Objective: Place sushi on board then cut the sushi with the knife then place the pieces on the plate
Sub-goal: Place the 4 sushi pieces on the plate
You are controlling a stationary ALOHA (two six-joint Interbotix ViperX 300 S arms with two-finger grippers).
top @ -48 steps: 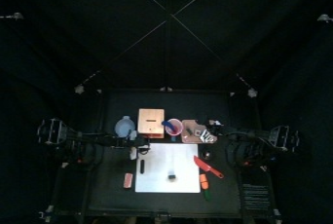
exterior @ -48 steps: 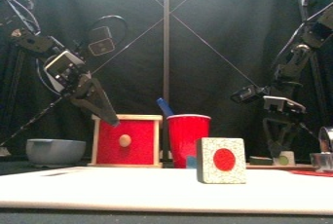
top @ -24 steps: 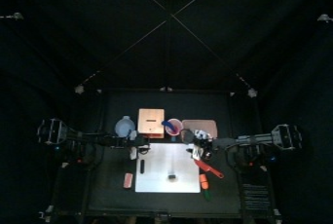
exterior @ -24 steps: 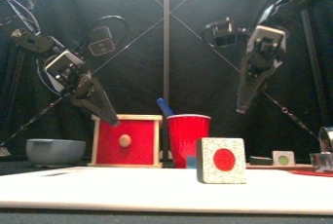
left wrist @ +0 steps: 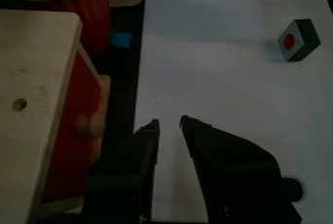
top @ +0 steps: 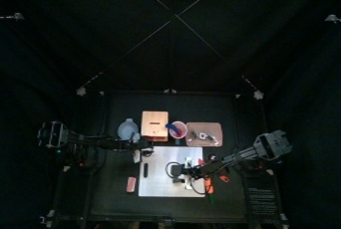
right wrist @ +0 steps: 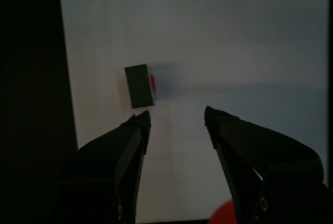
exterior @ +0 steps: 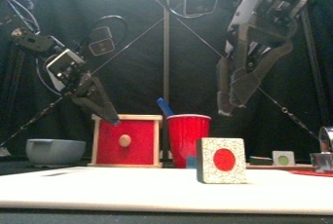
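- Right gripper (right wrist: 178, 118) had swung in from the table's right side, where it hung low a second before. It now hung low over the white cutting board (exterior: 130, 184). The left arm had not shifted.
- Sushi piece (exterior: 223, 160) stood on edge on the board, toward its front, with its red centre facing the front. Nothing touched it.
- Right gripper's jaws were spread wide and empty, above the sushi piece. In the right wrist view the piece showed beyond the jaw tips, apart from both.
- Left gripper (left wrist: 169, 123) hung over the board's back left part, just beside the wooden box (exterior: 127, 140). Its jaws were parted only narrowly and held nothing.
- Behind the board, the box showed its red drawer front, and the red cup (exterior: 189, 138) stood just to its right with the blue knife (exterior: 166, 105) in it.
- Blue-grey bowl (exterior: 55, 150) sat left of the box.
- Pink tray (top: 204, 131) lay right of the cup.
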